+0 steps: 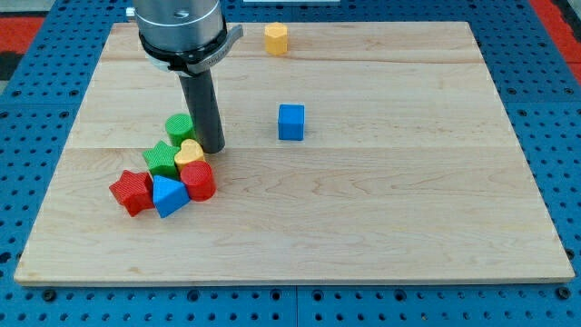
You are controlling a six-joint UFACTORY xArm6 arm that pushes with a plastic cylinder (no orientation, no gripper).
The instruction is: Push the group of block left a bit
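Note:
A tight group of blocks lies left of the board's middle: a green round block [179, 128], a green star block [162, 158], a yellow heart block [190, 153], a red block [199, 181], a blue triangular block [168, 195] and a red star block [131, 191]. My tip [212, 148] stands on the board just right of the yellow heart block and the green round block, touching or almost touching them. The rod rises from it to the arm's grey body [181, 27] at the view's top.
A blue cube [291, 122] sits alone near the board's centre, right of my tip. A yellow block [276, 38] sits near the board's top edge. The wooden board [363, 209] lies on a blue perforated table [18, 136].

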